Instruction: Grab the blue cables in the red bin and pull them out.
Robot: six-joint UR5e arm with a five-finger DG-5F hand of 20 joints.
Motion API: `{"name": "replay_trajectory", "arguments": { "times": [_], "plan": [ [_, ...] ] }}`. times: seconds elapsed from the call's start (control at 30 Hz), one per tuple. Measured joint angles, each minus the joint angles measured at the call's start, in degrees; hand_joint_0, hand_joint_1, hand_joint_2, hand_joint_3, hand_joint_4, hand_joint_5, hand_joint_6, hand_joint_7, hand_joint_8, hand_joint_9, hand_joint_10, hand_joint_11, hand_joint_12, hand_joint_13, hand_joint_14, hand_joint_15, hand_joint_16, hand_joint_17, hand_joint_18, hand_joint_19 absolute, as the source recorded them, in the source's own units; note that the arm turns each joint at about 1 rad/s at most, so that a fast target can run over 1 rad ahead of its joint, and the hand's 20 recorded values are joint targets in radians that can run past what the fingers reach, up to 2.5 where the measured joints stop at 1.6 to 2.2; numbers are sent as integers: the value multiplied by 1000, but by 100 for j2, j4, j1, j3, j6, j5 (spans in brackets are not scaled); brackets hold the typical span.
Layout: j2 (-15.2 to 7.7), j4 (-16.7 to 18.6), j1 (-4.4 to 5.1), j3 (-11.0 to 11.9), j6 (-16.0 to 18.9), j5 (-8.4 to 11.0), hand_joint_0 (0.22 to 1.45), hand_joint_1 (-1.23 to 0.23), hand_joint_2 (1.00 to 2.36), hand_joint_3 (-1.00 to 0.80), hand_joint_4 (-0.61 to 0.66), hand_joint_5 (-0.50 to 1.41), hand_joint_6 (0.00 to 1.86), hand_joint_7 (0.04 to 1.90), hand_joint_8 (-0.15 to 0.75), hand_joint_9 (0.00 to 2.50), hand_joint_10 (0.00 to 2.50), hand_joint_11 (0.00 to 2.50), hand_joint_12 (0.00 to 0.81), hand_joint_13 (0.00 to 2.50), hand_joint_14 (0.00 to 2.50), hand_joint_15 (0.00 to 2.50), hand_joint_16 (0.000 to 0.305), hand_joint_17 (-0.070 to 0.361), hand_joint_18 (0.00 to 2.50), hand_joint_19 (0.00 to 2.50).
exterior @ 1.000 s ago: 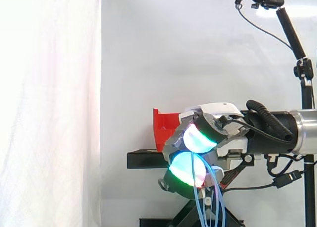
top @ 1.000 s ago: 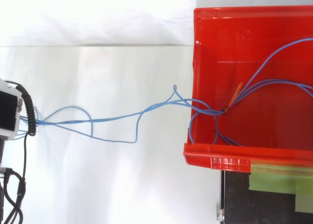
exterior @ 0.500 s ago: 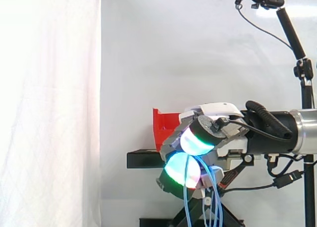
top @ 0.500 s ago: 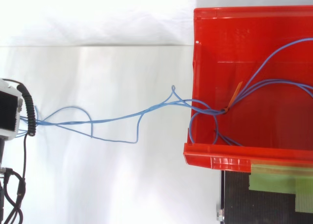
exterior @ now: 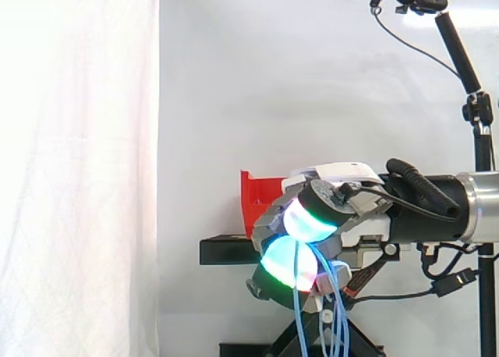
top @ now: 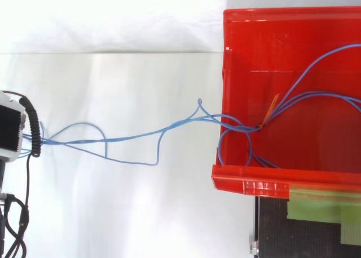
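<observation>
Side view: the hand (exterior: pixel 334 203) sits well in front of the bin (exterior: pixel 256 201), level with it, and hides the bin's near part. Its fingers are curled, and the glowing cyan-green pads (exterior: pixel 306 221) are closed together on the cables (exterior: pixel 299 319). The blue strands emerge between the upper and lower pad and hang down below the bin's level to the bottom edge of the view. The bin stands on a black stand (exterior: pixel 222 252). A small camera on a pole (exterior: pixel 421 0) stands well above and right of the bin, and a white curtain (exterior: pixel 78 170) hangs to the bin's left. Top view: the bin (top: pixel 254 182) lies at the right. Part of the cables (top: pixel 130 138) is inside it, coming in from the right edge in curved runs that meet at an orange tie (top: pixel 272 107) near the bin's left wall. From there the strands cross over the left wall and stretch well away from the bin in loose loops, reaching the robot's white casing (top: pixel 10 103) at the left edge. Green tape (top: pixel 316 208) lies on the black stand just below the bin's lower rim.
</observation>
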Motion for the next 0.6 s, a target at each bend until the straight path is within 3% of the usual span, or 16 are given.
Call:
{"name": "replay_trajectory", "arguments": {
  "times": [0.33,0.6],
  "plan": [
    [0,-3,2,-1,260,13,922,-959,1009,-750,131,832,575,732,240,1030,976,1699,345,1187,2,1679,47,105,880,1167],
    [0,-3,0,-1,1057,24,938,-957,1008,-766,103,822,611,709,241,999,1132,1651,339,1230,67,1691,46,103,909,1149]
  ]
}}
